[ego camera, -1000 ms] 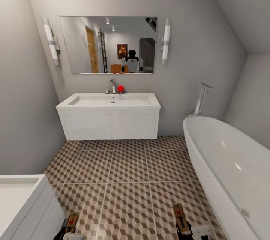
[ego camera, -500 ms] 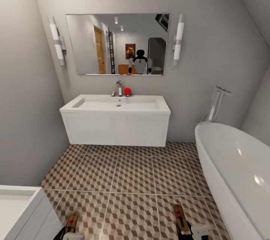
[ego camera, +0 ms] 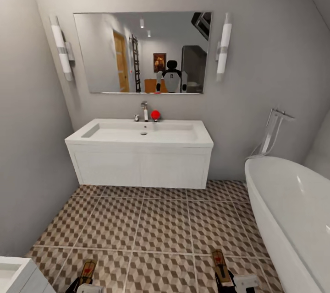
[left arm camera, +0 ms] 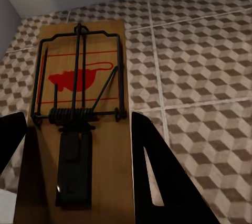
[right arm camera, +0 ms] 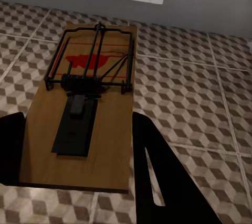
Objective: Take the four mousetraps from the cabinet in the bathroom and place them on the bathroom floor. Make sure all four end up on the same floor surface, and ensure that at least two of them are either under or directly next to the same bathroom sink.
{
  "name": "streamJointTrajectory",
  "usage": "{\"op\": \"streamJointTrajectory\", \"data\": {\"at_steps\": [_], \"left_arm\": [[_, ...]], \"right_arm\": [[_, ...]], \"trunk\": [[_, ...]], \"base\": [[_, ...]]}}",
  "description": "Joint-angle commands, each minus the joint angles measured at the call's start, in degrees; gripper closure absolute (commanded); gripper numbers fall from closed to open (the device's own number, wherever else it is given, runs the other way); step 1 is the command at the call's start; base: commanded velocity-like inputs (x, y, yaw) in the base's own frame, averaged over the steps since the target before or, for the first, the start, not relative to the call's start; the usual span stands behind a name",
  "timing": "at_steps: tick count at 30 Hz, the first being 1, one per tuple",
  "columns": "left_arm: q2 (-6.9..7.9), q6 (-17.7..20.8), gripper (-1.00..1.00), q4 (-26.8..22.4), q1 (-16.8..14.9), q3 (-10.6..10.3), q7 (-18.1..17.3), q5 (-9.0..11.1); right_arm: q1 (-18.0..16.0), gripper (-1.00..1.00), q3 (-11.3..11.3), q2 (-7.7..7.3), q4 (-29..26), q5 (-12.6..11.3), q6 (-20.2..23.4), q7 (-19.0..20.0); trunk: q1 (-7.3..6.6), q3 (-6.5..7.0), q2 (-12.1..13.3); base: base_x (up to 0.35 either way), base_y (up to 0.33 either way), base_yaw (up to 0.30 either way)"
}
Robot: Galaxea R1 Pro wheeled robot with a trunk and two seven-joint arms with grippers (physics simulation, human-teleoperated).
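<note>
Bathroom floor (ego camera: pixel 160 224): cube-patterned tiles with pale grout lines, an open stretch from the base of the vanity toward the robot; bounded by a grey wall on the left and the bathtub on the right.
Bathtub (ego camera: pixel 293 219): white, its curved rim runs along the right edge of the open floor.
Sink vanity (ego camera: pixel 140 160): white unit against the far wall, centred under the mirror (ego camera: pixel 142 52); its front edge overhangs the tiles, with a faucet and a small red object at the back of the basin.
Second white unit (ego camera: pixel 18 277): a corner of it juts in at the lower left of the head view, just beside the left claw.
Left claw (left arm camera: pixel 79 156): dark fingers (left arm camera: pixel 163 177) pressed against the long edges of a mousetrap, held above the tiles; in the head view it sits at the bottom edge, left of centre (ego camera: pixel 87 286).
Right claw (right arm camera: pixel 76 156): fingers (right arm camera: pixel 163 177) pinching the second mousetrap by its long sides, over the floor; in the head view it lies near the bathtub's base (ego camera: pixel 229 279).
Left mousetrap (left arm camera: pixel 79 124): tan board with dark wire spring and red print, its free end pointing toward the vanity.
Right mousetrap (right arm camera: pixel 84 114): same kind, flat between the fingers, well apart from the left one.
</note>
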Motion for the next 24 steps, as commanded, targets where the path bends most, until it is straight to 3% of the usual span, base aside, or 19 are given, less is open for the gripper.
{"op": "streamJointTrajectory", "data": {"at_steps": [1, 11, 24], "left_arm": [[-0.03, -0.28, 1.0, 0.17, -0.06, -0.51, 0.07, 0.47], [-0.03, -0.28, 1.0, 0.17, -0.08, -0.52, 0.05, 0.47], [-0.03, -0.28, 1.0, 0.17, -0.08, -0.51, 0.06, 0.47]], "right_arm": [[-0.04, 1.0, -0.02, -0.02, 0.03, 0.15, -0.16, 0.15], [-0.04, 1.0, -0.02, -0.02, 0.03, 0.15, -0.16, 0.15], [-0.04, 1.0, -0.02, -0.02, 0.03, 0.15, -0.16, 0.15]], "trunk": [[0.03, -0.06, -0.03], [0.03, -0.06, -0.03], [0.03, -0.06, -0.03]], "base": [[0.331, 0.0, 0.0], [0.304, 0.0, 0.0], [0.025, 0.0, 0.0]]}}
